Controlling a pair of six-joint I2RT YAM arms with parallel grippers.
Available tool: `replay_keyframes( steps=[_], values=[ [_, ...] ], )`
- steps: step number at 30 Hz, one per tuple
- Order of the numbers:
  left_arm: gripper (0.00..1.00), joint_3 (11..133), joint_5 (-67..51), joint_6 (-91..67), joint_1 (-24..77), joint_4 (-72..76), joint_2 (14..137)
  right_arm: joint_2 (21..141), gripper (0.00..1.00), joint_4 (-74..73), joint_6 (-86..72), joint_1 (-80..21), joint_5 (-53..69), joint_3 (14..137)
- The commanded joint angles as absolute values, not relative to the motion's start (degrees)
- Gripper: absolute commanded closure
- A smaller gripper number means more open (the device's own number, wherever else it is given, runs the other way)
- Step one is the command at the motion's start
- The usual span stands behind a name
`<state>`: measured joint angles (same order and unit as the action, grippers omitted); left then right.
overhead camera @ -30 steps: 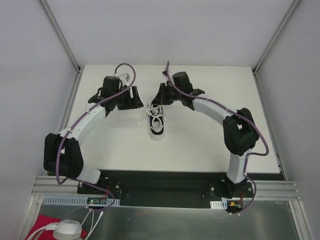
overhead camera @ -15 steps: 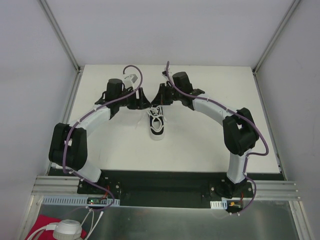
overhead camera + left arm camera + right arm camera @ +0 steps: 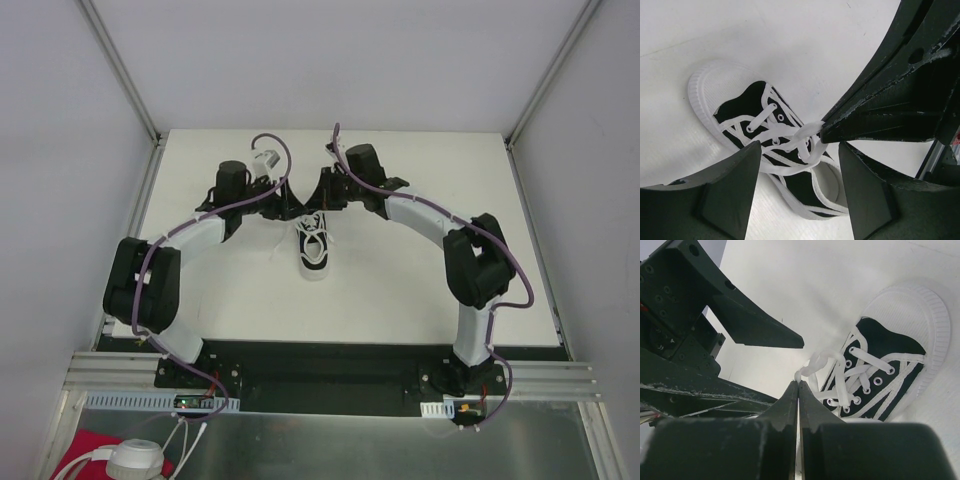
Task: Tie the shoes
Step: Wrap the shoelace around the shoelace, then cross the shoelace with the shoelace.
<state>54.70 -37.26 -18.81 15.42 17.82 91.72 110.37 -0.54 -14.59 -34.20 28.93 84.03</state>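
The shoe (image 3: 315,250), a small black sneaker with white sole and toe rim, lies mid-table with its toe away from the arms' bases. Its white laces (image 3: 790,137) are bunched over the tongue. My right gripper (image 3: 799,383) is shut on a lace loop (image 3: 817,362), pulled up above the shoe's laced part. In the left wrist view the right gripper's fingers (image 3: 875,120) come in from the upper right with the lace at their tip. My left gripper (image 3: 800,147) is open, its fingers (image 3: 725,200) straddling the shoe's laces from above, and holds nothing.
The white table (image 3: 400,290) is walled by grey panels on three sides, with metal frame posts (image 3: 150,130) at the back corners. The two wrists stand very close together above the shoe. A red cloth and white cable (image 3: 120,455) lie below the base rail.
My left arm has swung right, bringing its open gripper next to the right gripper over the shoe's laced part. The right gripper has kept still, shut on the lace.
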Motion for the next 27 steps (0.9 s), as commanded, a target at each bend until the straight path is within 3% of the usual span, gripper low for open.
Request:
replay_keyframes(
  steps=[1, 16, 20, 21, 24, 25, 27],
  values=[
    [0.41, 55.5, -40.1, -17.8, 16.3, 21.9, 93.7, 110.5, 0.99, 0.9, -15.8, -34.5, 30.9, 87.2],
    [0.51, 54.8, -41.7, -18.0, 17.3, 22.1, 94.2, 110.6, 0.99, 0.9, -16.3, -34.5, 31.4, 88.2],
    [0.65, 55.5, -42.4, -18.5, 17.3, 21.9, 94.9, 110.7, 0.99, 0.9, -16.3, -34.5, 31.5, 88.1],
    [0.76, 55.8, -42.5, -18.7, 17.3, 21.8, 95.2, 110.7, 0.99, 0.9, -16.3, -34.4, 31.5, 88.1],
    [0.89, 55.9, -42.7, -19.2, 17.3, 21.7, 95.5, 110.7, 0.99, 0.9, -16.4, -34.5, 31.3, 87.8],
    [1.00, 56.1, -42.4, -19.2, 17.3, 21.4, 95.6, 110.7, 0.99, 0.9, -16.4, -34.4, 31.3, 87.9],
    [1.00, 56.2, -41.8, -19.1, 17.3, 20.9, 95.6, 110.4, 0.98, 0.6, -16.5, -34.3, 30.8, 87.6]
  ],
)
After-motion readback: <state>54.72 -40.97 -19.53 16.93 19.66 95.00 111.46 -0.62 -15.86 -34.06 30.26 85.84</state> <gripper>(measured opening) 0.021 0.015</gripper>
